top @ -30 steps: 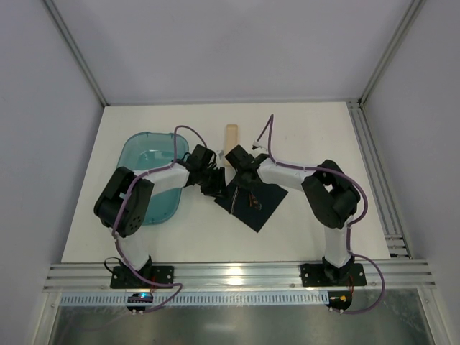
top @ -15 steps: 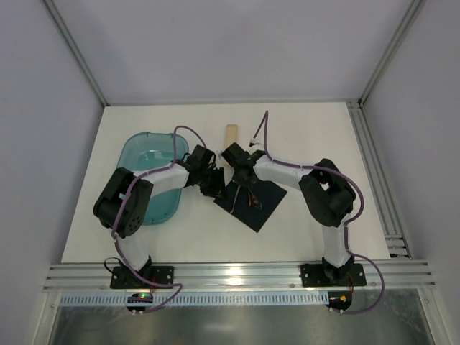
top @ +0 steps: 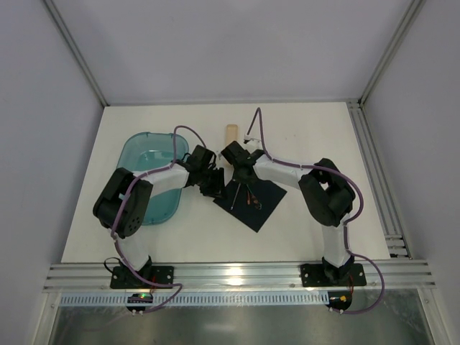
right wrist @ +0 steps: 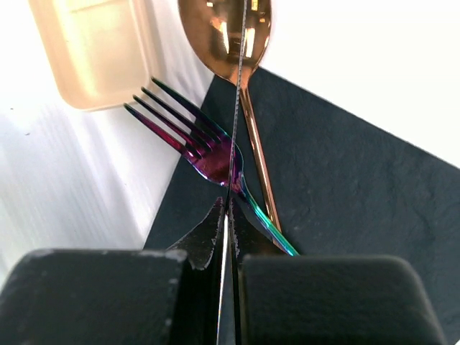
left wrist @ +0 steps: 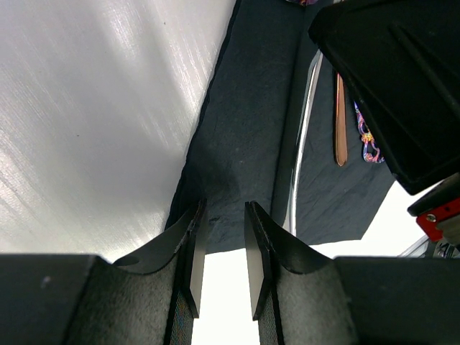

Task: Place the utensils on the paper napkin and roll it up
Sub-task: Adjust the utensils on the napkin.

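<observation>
The dark navy paper napkin (top: pixel 264 208) (right wrist: pixel 345 187) lies flat in front of both arms. On it rest a copper spoon (right wrist: pixel 227 32) and an iridescent purple fork (right wrist: pixel 208 154), their heads sticking out past the napkin's far edge. My right gripper (right wrist: pixel 228 205) (top: pixel 241 178) is shut on a thin knife (right wrist: pixel 236 86), held edge-on above the fork. My left gripper (left wrist: pixel 224 208) (top: pixel 215 188) stands partly open at the napkin's left corner (left wrist: pixel 244 144), nothing between its pads. The spoon's handle (left wrist: pixel 340 122) and the knife's silver edge (left wrist: pixel 303 136) show beyond it.
A translucent teal tub (top: pixel 147 180) sits at the left under the left arm. A pale beige block (top: pixel 231 133) (right wrist: pixel 93 50) lies just beyond the utensils' heads. An aluminium rail (top: pixel 374 180) runs along the table's right edge.
My right gripper has closed onto the knife and shifted slightly forward over the napkin. The left gripper has stayed in place.
</observation>
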Robot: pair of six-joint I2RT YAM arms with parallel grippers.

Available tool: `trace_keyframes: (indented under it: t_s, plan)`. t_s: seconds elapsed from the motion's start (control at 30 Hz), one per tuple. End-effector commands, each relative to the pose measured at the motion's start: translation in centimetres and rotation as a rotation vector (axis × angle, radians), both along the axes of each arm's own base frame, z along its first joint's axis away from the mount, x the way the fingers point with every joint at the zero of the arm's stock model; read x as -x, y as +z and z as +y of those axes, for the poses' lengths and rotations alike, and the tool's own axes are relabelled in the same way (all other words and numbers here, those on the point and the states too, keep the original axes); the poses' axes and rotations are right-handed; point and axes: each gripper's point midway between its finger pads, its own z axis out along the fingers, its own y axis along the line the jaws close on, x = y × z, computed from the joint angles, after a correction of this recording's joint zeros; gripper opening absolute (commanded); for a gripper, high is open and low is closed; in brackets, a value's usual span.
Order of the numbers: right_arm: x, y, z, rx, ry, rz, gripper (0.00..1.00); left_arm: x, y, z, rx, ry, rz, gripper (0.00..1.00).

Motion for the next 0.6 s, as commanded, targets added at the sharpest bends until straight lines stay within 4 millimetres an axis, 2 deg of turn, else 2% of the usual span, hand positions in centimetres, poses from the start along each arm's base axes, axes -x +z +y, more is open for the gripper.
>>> trace_keyframes:
  t_s: [0.0, 0.17, 0.57]
  plan:
    - [-1.7, 1.8, 0.5, -0.004, 0.070, -0.090, 0.04, 0.6, -0.9, 1.9, -0.094, 0.016, 0.014, 0.32]
    - [-2.0, 2.5, 1.1, -0.034, 0.149, -0.137, 0.04, 0.6, -1.0, 2.1, -0.108, 0.015, 0.016, 0.32]
    - [-1.9, 2.2, 1.5, -0.042, 0.312, -0.168, 0.04, 0.6, -1.1, 2.3, -0.128, 0.020, 0.020, 0.32]
